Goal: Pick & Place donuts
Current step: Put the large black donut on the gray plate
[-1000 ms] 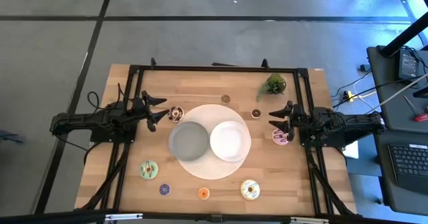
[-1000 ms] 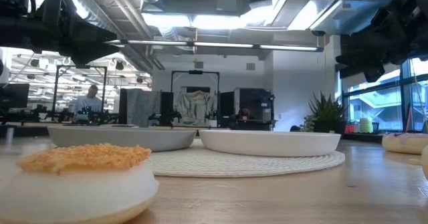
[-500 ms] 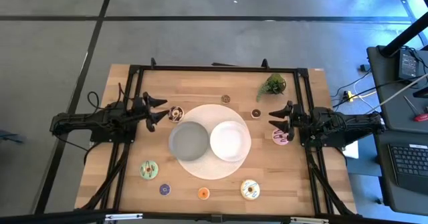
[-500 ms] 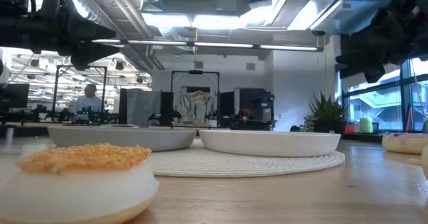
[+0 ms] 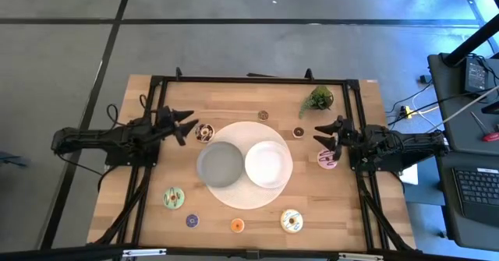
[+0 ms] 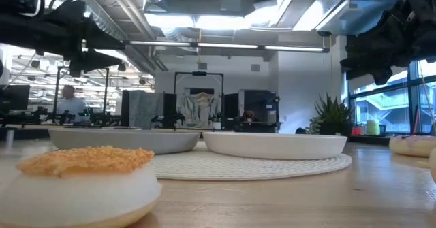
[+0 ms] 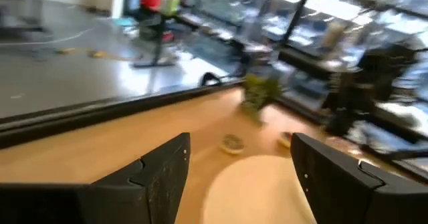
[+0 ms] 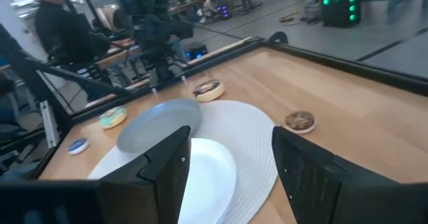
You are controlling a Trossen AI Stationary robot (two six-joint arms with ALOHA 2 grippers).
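Observation:
My left gripper (image 5: pixel 185 125) is open over the table's left part, just left of the chocolate donut (image 5: pixel 206 132). My right gripper (image 5: pixel 321 134) is open at the right side, above the pink donut (image 5: pixel 327 158). Two brown minis (image 5: pixel 263 115) (image 5: pixel 299 132) lie beyond the round placemat (image 5: pixel 248 199). The green donut (image 5: pixel 173 198), purple mini (image 5: pixel 192 221), orange mini (image 5: pixel 237 225) and cream donut (image 5: pixel 291 221) lie flat along the near side. The right wrist view shows the chocolate donut (image 8: pixel 207 89) and one brown mini (image 8: pixel 299 121) past the open gripper (image 8: pixel 231 177).
A grey plate (image 5: pixel 220 164) and a white plate (image 5: pixel 269 164) sit side by side on the placemat. A small green plant (image 5: pixel 318 99) stands at the far right. A black frame (image 5: pixel 249 79) runs round the table top. A person (image 8: pixel 60 23) stands beyond the table.
My left arm has drawn back a little toward the table's left edge, and its gripper has swung slightly toward the far edge while staying open. The donuts and plates lie where they were.

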